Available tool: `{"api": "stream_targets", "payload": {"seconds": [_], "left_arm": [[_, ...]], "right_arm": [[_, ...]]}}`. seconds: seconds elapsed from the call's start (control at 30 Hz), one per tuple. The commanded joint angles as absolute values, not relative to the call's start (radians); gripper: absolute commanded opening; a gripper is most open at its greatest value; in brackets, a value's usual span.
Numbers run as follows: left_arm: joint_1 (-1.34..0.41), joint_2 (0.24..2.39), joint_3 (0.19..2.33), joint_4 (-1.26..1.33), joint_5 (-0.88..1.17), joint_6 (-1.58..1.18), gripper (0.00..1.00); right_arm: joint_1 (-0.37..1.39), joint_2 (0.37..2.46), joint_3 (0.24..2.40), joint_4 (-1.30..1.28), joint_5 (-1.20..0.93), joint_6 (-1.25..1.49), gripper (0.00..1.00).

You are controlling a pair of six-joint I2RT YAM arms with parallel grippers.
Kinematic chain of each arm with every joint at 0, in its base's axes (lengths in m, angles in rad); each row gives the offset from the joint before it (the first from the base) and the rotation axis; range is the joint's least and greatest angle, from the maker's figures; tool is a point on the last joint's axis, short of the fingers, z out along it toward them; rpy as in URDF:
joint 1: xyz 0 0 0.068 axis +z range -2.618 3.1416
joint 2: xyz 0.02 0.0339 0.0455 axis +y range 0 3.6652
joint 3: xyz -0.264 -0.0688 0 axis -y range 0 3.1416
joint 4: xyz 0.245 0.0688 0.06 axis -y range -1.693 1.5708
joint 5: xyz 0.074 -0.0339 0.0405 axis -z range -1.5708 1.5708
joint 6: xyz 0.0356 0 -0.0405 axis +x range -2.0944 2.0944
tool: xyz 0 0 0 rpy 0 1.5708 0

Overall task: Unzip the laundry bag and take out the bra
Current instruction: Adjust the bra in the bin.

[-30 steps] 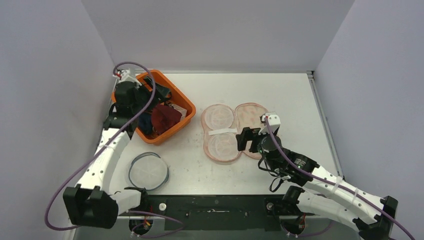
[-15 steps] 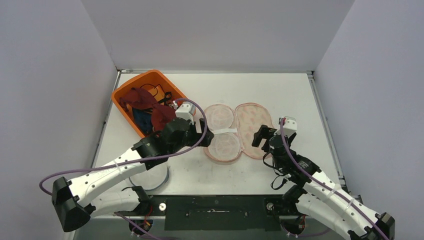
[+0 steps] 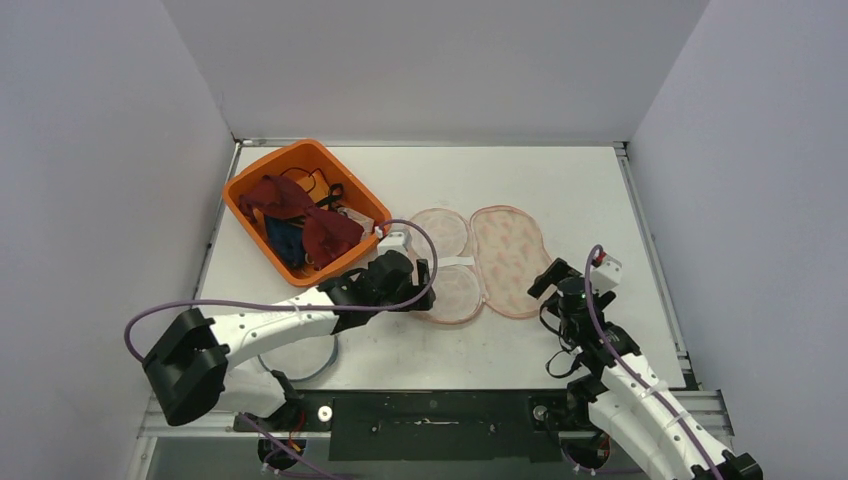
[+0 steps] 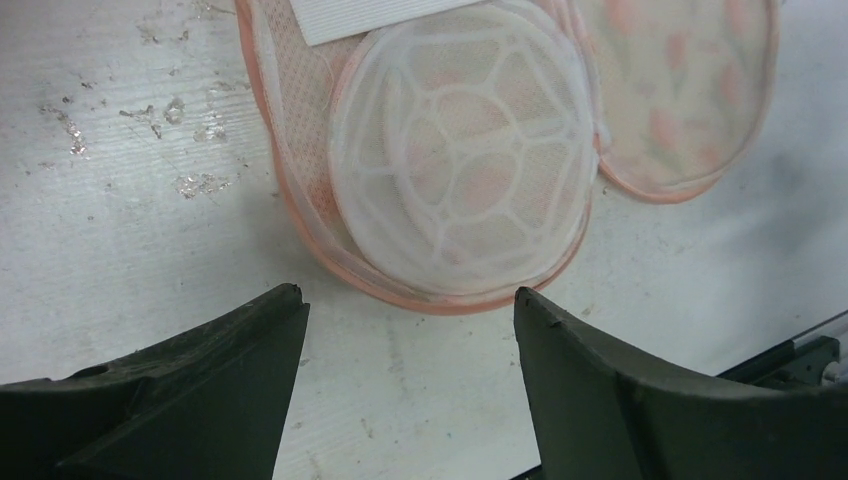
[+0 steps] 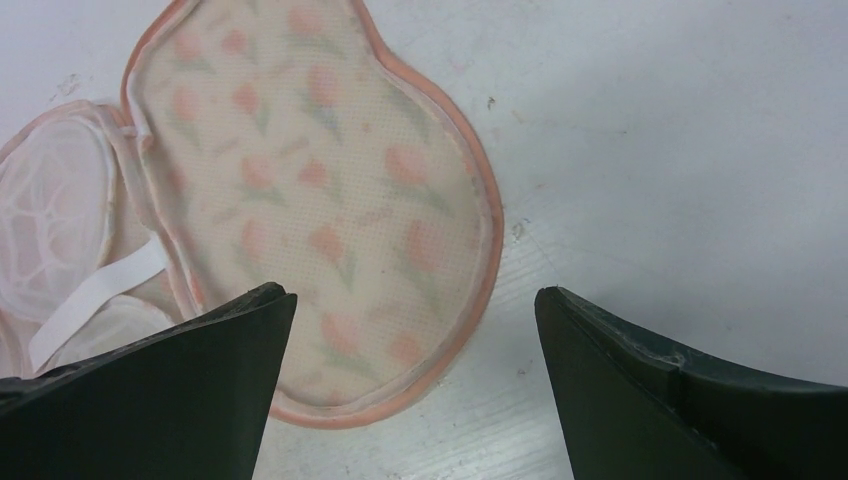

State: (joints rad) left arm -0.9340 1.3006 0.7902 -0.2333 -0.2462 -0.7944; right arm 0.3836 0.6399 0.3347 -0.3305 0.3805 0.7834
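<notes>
Pink mesh marks out the laundry bag (image 3: 470, 270), which in the top view lies unzipped and spread flat mid-desk. Its tulip-printed flap (image 3: 507, 258) is folded out to the right, so the inside is exposed. No bra can be made out inside. Red garments (image 3: 325, 235) sit in the orange basket (image 3: 268, 163) at the far left, and whether the bra is among them cannot be told. The left tool (image 3: 428, 282) hovers at the bag's near left edge, and the right tool (image 3: 545, 280) sits just off the flap's right edge. Both are released and hold nothing. The desk (image 3: 580, 190) is bare beyond and to the right of the bag, which gives room to lift or drag that way, while the basket crowds the left.

From the left wrist, the tool's 2 fingers (image 4: 200, 400) stand wide apart and frame the bag's near lobe. There a white domed cage (image 4: 460, 150) fills the pink rim and a white strap (image 4: 370, 15) crosses above it. The rim lies against the desk, so a pinch would probably have to come in low. The desk's near edge shows at lower right, close by.

From the right wrist, the fingers straddle the flap's near end from above without touching it. Bare desk lies to the right of the flap, which looks like the easiest way out.
</notes>
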Motion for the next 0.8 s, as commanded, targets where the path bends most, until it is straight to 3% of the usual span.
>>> {"api": "stream_targets", "payload": {"seconds": [0.0,0.33,0.5,0.6,0.77], "left_arm": [[-0.926,1.375,0.791,-0.156,-0.256,-0.835,0.73],[-0.888,1.462,0.822,-0.247,-0.338,-0.860,0.72],[-0.865,1.273,0.833,-0.303,-0.386,-0.819,0.72],[-0.718,1.173,0.899,-0.401,-0.363,-0.786,0.74],[-0.306,1.169,1.007,-0.432,-0.167,-0.816,0.76]], "right_arm": [[0.348,0.662,0.308,-0.262,0.397,0.869,0.97],[0.341,0.644,0.287,-0.206,0.296,0.871,0.98],[0.345,0.550,0.293,-0.227,0.212,0.814,0.98],[0.349,0.497,0.293,-0.237,0.166,0.797,0.98],[0.356,0.447,0.275,-0.227,0.111,0.783,0.98]]}}
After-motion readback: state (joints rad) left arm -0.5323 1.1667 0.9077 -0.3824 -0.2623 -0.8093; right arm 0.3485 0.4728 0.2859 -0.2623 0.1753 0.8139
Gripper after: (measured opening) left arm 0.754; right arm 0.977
